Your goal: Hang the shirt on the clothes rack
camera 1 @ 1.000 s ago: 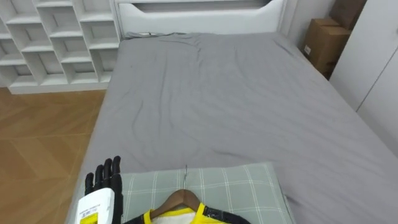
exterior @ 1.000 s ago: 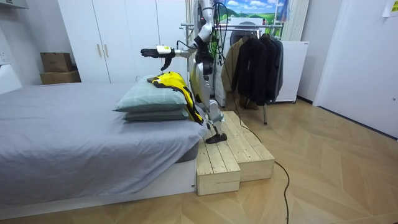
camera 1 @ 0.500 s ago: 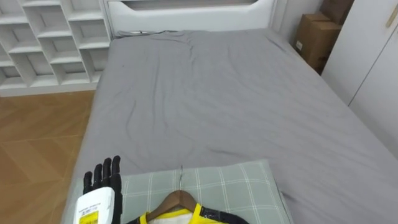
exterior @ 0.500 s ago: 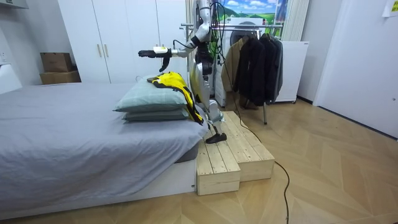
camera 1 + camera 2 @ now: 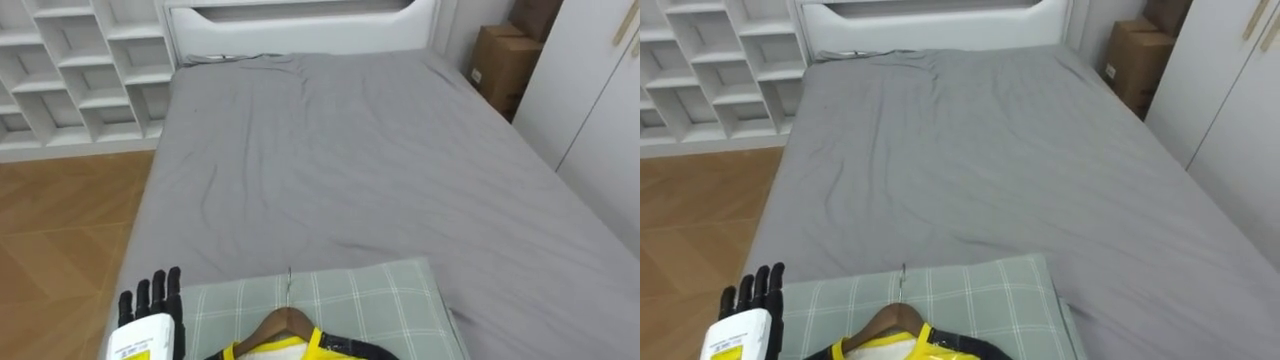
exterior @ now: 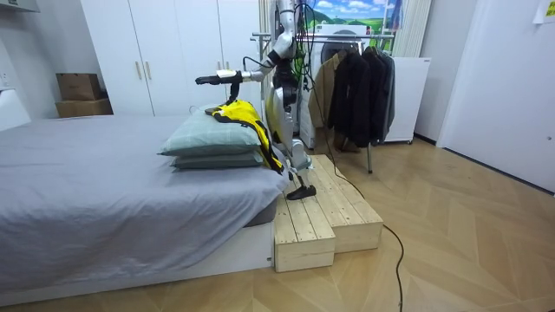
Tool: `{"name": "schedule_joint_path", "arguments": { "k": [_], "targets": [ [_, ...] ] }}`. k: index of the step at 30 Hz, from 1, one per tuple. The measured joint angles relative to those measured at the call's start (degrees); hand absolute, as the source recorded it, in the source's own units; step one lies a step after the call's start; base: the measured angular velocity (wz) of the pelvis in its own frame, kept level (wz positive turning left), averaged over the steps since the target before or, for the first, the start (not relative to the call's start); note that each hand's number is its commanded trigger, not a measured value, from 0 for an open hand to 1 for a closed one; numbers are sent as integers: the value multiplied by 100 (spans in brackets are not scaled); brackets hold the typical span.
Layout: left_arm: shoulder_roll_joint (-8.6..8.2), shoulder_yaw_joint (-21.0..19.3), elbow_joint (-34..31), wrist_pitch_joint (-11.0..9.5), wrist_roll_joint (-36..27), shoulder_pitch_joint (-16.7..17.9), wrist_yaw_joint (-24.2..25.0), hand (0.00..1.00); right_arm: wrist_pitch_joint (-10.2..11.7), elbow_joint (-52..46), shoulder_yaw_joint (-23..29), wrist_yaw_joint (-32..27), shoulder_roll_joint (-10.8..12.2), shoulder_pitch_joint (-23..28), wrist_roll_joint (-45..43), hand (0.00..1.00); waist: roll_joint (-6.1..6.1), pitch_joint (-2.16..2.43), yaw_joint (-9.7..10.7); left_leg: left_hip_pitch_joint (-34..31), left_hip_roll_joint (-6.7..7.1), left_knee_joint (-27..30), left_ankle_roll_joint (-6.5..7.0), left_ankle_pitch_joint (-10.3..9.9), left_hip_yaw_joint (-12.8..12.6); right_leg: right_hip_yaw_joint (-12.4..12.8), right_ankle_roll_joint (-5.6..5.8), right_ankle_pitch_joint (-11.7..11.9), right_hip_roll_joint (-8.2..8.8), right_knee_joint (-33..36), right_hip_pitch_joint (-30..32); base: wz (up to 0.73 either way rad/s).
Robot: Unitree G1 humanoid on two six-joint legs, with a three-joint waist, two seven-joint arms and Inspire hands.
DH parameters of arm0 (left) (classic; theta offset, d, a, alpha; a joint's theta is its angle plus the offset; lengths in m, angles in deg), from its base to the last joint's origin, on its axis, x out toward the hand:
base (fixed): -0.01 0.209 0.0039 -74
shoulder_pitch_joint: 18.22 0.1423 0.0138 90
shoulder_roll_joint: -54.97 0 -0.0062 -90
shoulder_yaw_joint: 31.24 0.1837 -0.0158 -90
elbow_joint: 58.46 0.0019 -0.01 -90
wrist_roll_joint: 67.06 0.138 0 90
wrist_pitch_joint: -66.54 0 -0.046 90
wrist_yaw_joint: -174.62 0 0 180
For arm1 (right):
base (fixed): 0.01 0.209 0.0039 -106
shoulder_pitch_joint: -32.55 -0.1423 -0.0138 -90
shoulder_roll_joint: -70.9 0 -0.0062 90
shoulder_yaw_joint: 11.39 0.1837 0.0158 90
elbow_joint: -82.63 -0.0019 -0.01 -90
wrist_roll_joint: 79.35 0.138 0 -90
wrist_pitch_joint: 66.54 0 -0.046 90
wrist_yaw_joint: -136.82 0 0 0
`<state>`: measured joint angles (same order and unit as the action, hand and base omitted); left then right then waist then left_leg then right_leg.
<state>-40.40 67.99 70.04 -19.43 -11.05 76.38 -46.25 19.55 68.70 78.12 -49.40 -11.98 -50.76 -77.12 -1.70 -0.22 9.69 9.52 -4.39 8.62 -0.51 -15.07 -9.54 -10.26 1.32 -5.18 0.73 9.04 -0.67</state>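
One hand was at work, the left hand (image 5: 145, 325), low at the left beside the pillow (image 5: 370, 300). Half a second before, it had been a little higher and further right. Now it had slid down and out to the side, though the whole view had shifted a bit too. Its black fingers (image 5: 158, 287) were straight and side by side, pointing up the bed (image 5: 340, 150), and they held nothing. So the grab had not begun, I think, and all the hanging was left to do. The yellow top (image 5: 285, 348) with black trim lay on the pillow at the near end of the bed, already on its wooden hanger (image 5: 288, 322). The hanger was smooth and curved, with a thin wire hook (image 5: 289, 282) sticking up. The pillow looked soft, pale green with checks, and the grey sheet had little wrinkles. In the room view the robot stood on a wooden step (image 6: 316, 217), and the clothes rack (image 6: 355, 82) with dark coats stood behind it.
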Motion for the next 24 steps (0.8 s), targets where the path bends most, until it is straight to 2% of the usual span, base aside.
{"name": "schedule_joint_path", "arguments": {
  "k": [9,13,20,24],
  "targets": [
    [-8,0,460,93,-17,-51,-3,0,-199,44,-224,-12,-3,-169,-46,0,-5,-7,99,-39,7,14,1,1,-59,88,-2,0,4,120,127,-3],
    [-79,1,693,93,-17,-194,-4,0,-247,49,-281,-11,-2,-227,-48,0,-10,-11,103,-107,15,11,1,1,-95,136,-2,-1,4,151,226,-6],
    [-176,15,696,112,-6,-205,-10,0,-255,46,-514,-65,-3,-339,-55,0,-38,-20,97,-307,12,37,8,5,-121,147,-3,0,3,175,430,-2],
    [-233,255,705,184,-24,-246,-12,0,-244,19,-532,-73,-4,-531,-47,0,-22,-29,113,-453,9,51,10,9,-97,67,-7,2,14,179,560,4]
  ]
}}
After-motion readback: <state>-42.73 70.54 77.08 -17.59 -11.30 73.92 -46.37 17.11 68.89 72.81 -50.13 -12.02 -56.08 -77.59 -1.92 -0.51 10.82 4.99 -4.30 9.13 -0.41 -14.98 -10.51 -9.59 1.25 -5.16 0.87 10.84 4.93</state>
